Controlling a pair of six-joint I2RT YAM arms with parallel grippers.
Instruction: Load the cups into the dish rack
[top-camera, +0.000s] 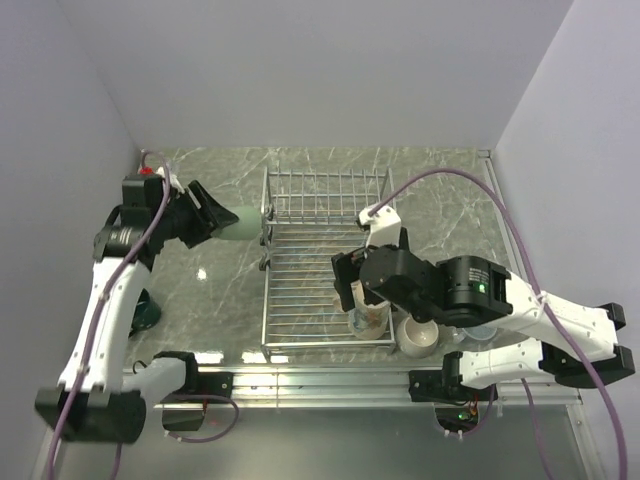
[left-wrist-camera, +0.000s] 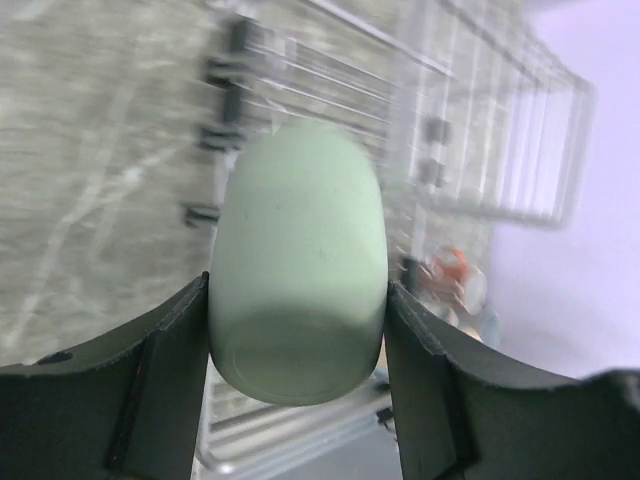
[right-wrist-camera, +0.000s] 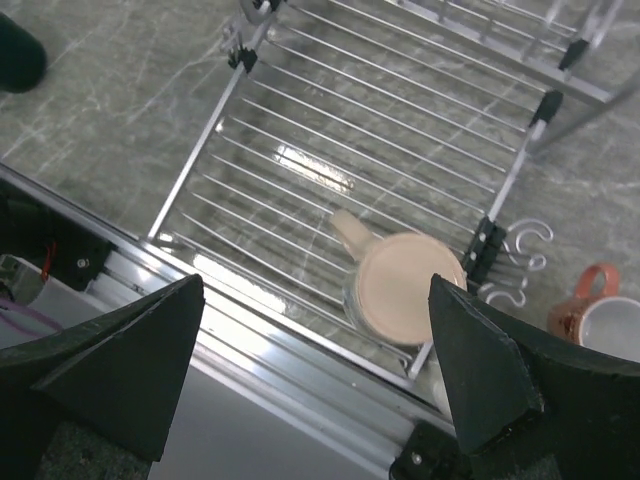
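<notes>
My left gripper (top-camera: 218, 220) is shut on the light green mug (top-camera: 244, 222), held on its side in the air just left of the dish rack (top-camera: 310, 270). In the left wrist view the mug (left-wrist-camera: 298, 250) fills the gap between the fingers (left-wrist-camera: 160, 370), with the rack (left-wrist-camera: 500, 130) behind it. My right gripper (top-camera: 352, 290) is open and empty above the rack's front right corner. The tan mug (right-wrist-camera: 405, 285) stands bottom up there, between and below the open gripper (right-wrist-camera: 315, 290). It also shows in the top view (top-camera: 368, 315).
A cream-white mug (top-camera: 418, 335) stands outside the rack's front right corner. A salmon-red mug (right-wrist-camera: 600, 310) is beside it, further back. A dark teal mug (top-camera: 145, 312) stands left of the rack under the left arm. The metal rail (top-camera: 320, 375) runs along the table's near edge.
</notes>
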